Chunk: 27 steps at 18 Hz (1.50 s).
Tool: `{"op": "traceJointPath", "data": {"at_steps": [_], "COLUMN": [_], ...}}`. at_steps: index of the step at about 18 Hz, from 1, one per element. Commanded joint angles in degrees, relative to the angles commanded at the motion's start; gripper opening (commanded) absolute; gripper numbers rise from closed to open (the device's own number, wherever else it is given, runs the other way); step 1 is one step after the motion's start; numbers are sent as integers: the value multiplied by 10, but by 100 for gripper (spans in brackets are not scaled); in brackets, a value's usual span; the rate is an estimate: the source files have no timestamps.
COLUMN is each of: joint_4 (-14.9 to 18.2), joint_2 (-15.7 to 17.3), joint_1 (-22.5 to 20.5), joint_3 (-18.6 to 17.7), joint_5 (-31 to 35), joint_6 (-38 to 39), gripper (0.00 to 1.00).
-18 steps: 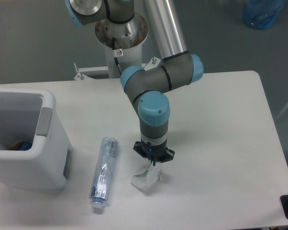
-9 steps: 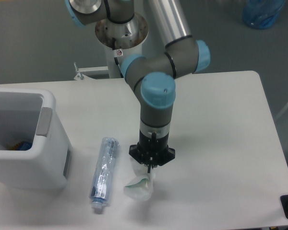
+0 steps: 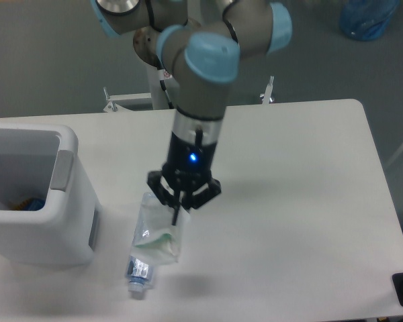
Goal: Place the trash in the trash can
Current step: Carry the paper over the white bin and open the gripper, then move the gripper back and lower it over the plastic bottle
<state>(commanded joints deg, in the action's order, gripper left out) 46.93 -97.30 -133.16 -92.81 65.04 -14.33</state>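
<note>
Since the earlier frame, we note the pincer (image 3: 179, 216) has lifted the cup scrap (image 3: 157, 233) leftward over the bottle (image 3: 138, 271). Pincer clamped on scrap; trash can (image 3: 37, 201) stands left.

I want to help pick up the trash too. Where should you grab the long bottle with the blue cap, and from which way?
Probably around its middle, coming straight down from above. The bottle lies flat on the table, so its long round sides face up. Right now the cup scrap, hanging from the gripper, hides most of it; only the cap end, far tip and left edge show.
</note>
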Motion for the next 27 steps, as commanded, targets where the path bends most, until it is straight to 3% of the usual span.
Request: {"op": "traceJointPath", "data": {"at_steps": [5,10,11,12,13,14,16,22,25,27], "joint_4": [0,1,1,0,0,0,0,-1,-2,-3], "joint_2": [39,51,51,51,51,51,51,38,11,-23], "joint_1": [41,104,115,124,130,133,134,133,74,46], "joint_3": [-1,-7,-6,-6,-6,-7,-11,-4,3,27], "joint_5": [-14,-11,-10,-11,-11,-10,-10,-4,5,4], "joint_6": [28,46,44,42,40,36,35,36,34,34], "gripper": [0,1,8,28,67,95,100,100,100,100]}}
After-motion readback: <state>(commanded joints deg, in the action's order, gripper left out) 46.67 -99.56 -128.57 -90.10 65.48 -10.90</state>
